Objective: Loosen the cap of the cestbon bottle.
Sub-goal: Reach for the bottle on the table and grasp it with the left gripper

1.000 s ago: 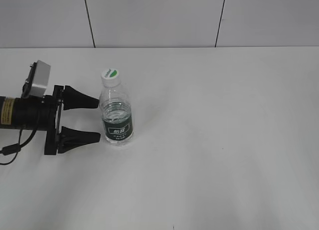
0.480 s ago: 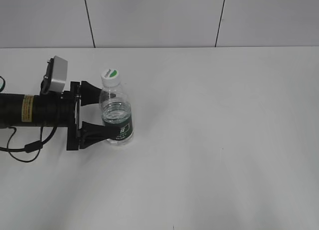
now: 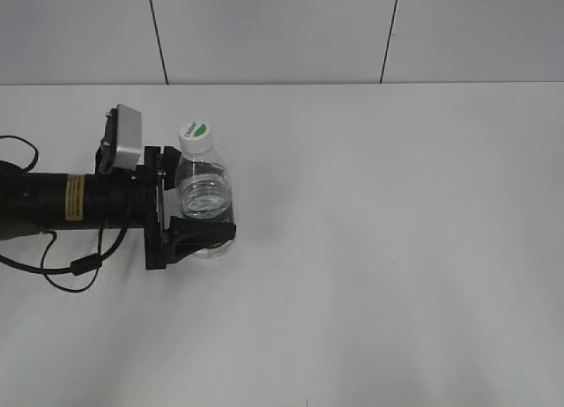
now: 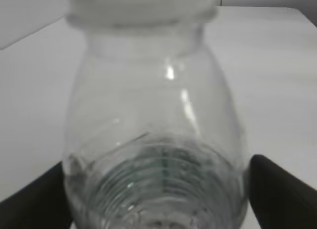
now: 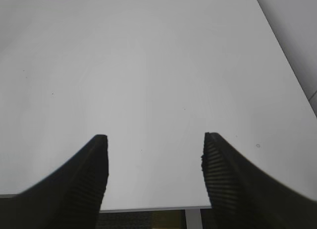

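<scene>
Exterior view: one cestbon bottle with one cap stands upright on the bench, between the left gripper's jaws, which flank its body.

Left wrist view: the bottle fills the frame; whether the jaws clamp it I cannot tell.

Right wrist view: the right gripper's jaws spread over bare bench.

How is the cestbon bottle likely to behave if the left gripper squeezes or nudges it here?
The cestbon bottle looks like thin clear plastic, so it may dent under the left gripper. It appears only partly filled, so probably light and easy to slide on the smooth table. Standing upright with its cap high, it could tip if pushed near the top.
</scene>
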